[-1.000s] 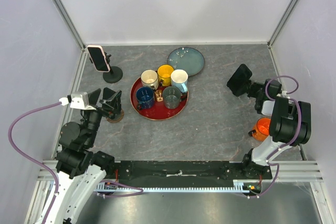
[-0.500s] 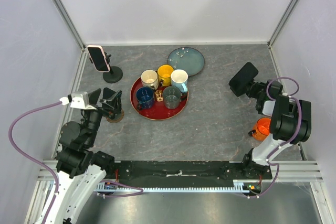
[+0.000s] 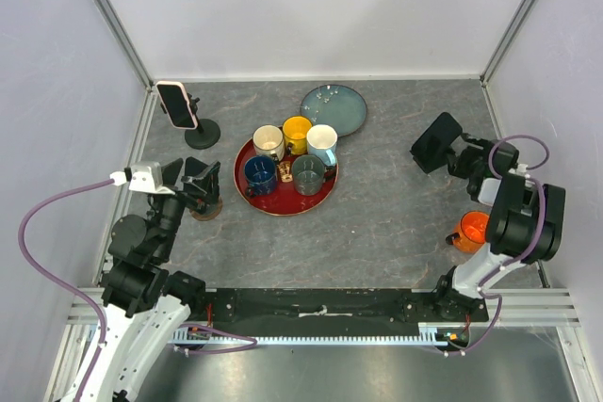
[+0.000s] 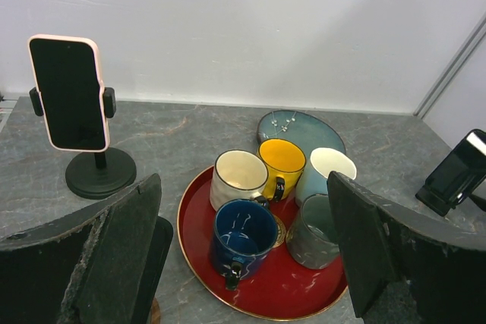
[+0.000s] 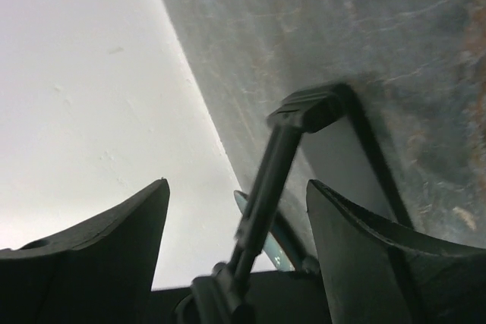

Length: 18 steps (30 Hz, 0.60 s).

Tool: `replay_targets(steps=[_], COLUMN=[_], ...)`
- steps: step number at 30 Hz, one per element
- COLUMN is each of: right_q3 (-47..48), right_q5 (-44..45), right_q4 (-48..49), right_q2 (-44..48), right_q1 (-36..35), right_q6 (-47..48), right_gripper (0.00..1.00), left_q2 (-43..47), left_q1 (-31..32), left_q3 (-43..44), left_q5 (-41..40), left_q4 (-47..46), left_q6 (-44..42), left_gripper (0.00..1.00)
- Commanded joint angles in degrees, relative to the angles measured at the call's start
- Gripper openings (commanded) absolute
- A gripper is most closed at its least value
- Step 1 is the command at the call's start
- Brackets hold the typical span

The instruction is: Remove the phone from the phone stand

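Note:
A pink-cased phone (image 3: pixel 176 104) (image 4: pixel 68 92) stands upright, clamped in a black round-based phone stand (image 3: pixel 202 133) (image 4: pixel 100 173) at the far left. My left gripper (image 3: pixel 186 174) (image 4: pixel 244 180) hangs open, near side of that stand, with nothing between its fingers. At the right an empty black folding phone (image 3: pixel 436 141) (image 4: pixel 458 172) stand stands tilted. My right gripper (image 3: pixel 464 154) (image 5: pixel 237 187) is just right of it, open. A thin dark bar (image 5: pixel 266 187) runs between its fingers, touching neither.
A red tray (image 3: pixel 283 207) holds several mugs, with a blue plate (image 3: pixel 334 105) behind it. An orange cup (image 3: pixel 468 230) sits by the right arm. The round wooden base of a black stand lies under the left gripper. Walls close in on the left, back and right.
The right gripper has opened, letting go of the black phone stand, and drawn back a little to the right. The black phone stand is still tilted. The left arm has not moved.

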<state>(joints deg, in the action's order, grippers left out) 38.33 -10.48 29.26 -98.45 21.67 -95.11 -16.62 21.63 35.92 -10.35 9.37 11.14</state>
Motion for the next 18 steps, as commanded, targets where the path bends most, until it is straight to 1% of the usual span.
replay_targets(steps=[1,3,4,7,10,11,14,15,17,18], right_q3=[1.4,1.23,0.35,-1.4,-2.63,-3.16,-6.24,-7.73,-9.49,-10.98], right_q5=[3.08,4.5,4.94,4.77,4.77,4.59,3.89,3.28,2.84,1.96], right_q4=[-4.81,-7.89,-8.16,-8.69,-10.97,-10.28,-7.91,-7.46,-6.06,-5.53], right_q2=[8.26,10.12,12.13,15.29,18.98,20.05,24.96,26.37,31.46,33.22], right_q1=[1.18,1.71,2.32,3.2,3.81,3.9,4.52,4.61,4.61,4.61], right_q6=[4.92,6.51,7.65,10.72,18.62,23.08,29.87,34.42,39.19,43.82], right_gripper=[0.82,0.84,0.86,0.89,0.94,0.94,0.95,0.95,0.95,0.95], left_q2=[-0.34,-0.17,-0.16,0.1,0.28,0.27,0.45,0.28,0.36,0.19], left_q1=[0.17,0.17,0.08,0.08,0.17,0.17,0.08,0.17,0.17,0.17], left_q3=[-0.06,-0.15,-0.15,-0.06,0.02,0.03,-0.06,-0.15,-0.06,-0.24], left_q5=[0.33,0.33,0.33,0.5,0.86,0.94,1.38,1.38,1.56,1.73], left_q4=[-1.1,-1.02,-1.02,-1.1,-1.02,-1.1,-1.1,-1.1,-1.19,-1.28], left_q6=[0.99,1.08,1.08,1.17,1.43,1.43,1.7,1.78,1.87,1.96], left_gripper=[0.96,0.96,0.96,0.96,0.96,0.96,0.96,0.96,0.96,0.96])
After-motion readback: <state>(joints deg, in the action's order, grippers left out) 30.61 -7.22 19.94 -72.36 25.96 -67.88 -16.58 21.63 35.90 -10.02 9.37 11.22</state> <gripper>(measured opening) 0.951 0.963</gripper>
